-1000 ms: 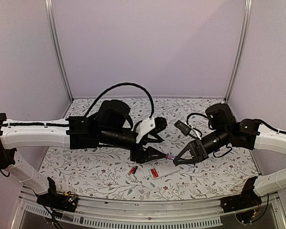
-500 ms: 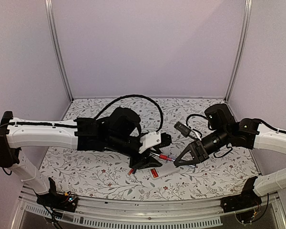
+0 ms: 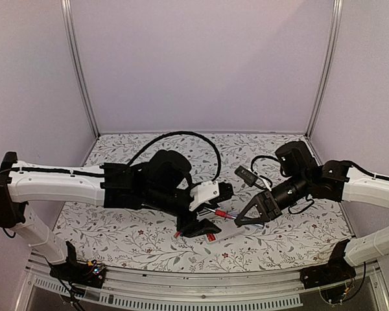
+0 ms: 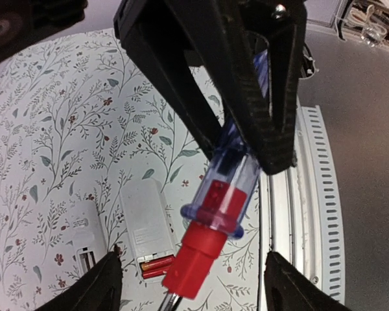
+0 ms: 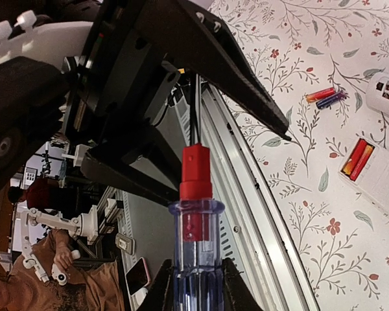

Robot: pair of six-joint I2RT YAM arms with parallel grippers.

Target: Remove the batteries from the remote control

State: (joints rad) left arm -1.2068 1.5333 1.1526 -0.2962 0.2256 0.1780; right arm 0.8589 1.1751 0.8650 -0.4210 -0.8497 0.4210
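Left wrist view pretty much sums it up: the left jaws are spread wide open with nothing in them, one finger at each bottom corner. The screwdriver (image 4: 223, 188) pokes down between them without touching either side. It's a clear blue handle with a red collar, and the right jaws are clamped tight on that handle, which the right wrist view shows even better, with the metal shaft running up between the other arm's open fingers.

The remote control (image 4: 142, 220) lies flat on the flowery worktop (image 4: 45, 129), just under the screwdriver's red end. Two red batteries (image 4: 157, 265) are sitting side by side in the compartment at its near end. Just beside it is another white plastic piece (image 4: 84, 236) with a small slot in it; can't tell exactly what that is.

Right wrist view also catches two loose batteries (image 5: 324, 97) lying together on the worktop, apart from the remote, one reddish and one more purple-looking.
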